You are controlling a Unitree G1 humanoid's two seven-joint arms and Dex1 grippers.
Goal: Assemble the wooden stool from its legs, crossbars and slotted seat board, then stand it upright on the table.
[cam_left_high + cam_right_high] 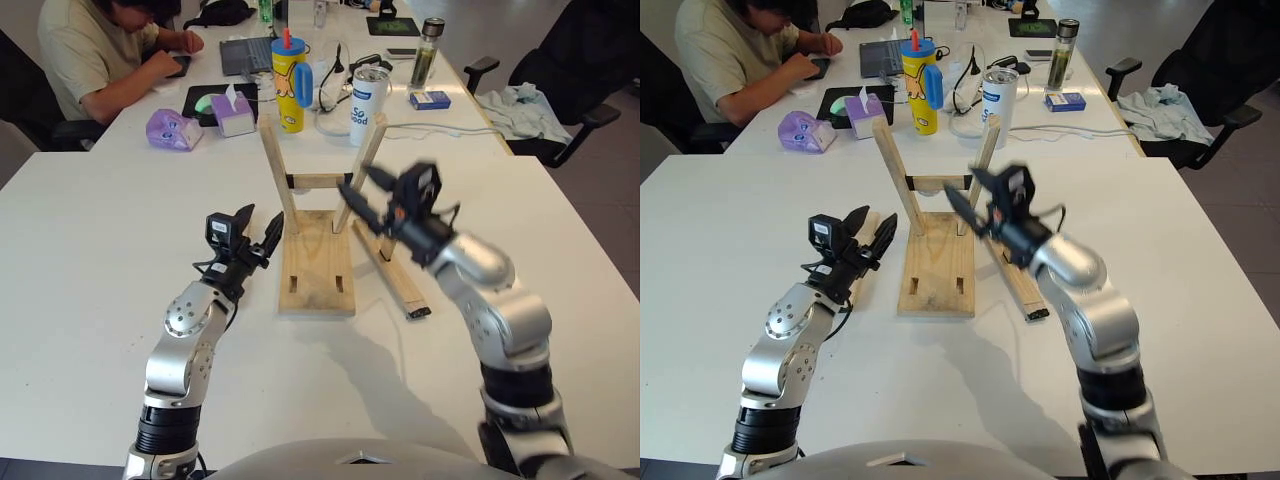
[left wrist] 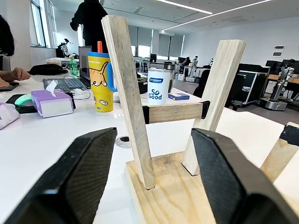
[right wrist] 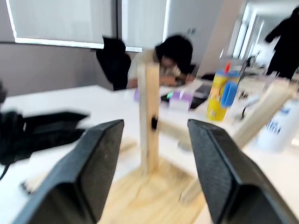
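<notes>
The seat lies flat mid-bench, one leg pair with crossbar standing at its far end; a single leg with crossbar lies just right. Both gape empty: left pincer beside the seat, right pincer by the upright pair. Light, stiff wood, probably wobbly in its slots: grip a leg low.

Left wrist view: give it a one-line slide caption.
Open left hand faces two legs, joined by a crossbar, standing on the seat board.

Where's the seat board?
In the left eye view, the seat board lies flat mid-table between left gripper and right gripper, two legs standing at its far end.
</notes>
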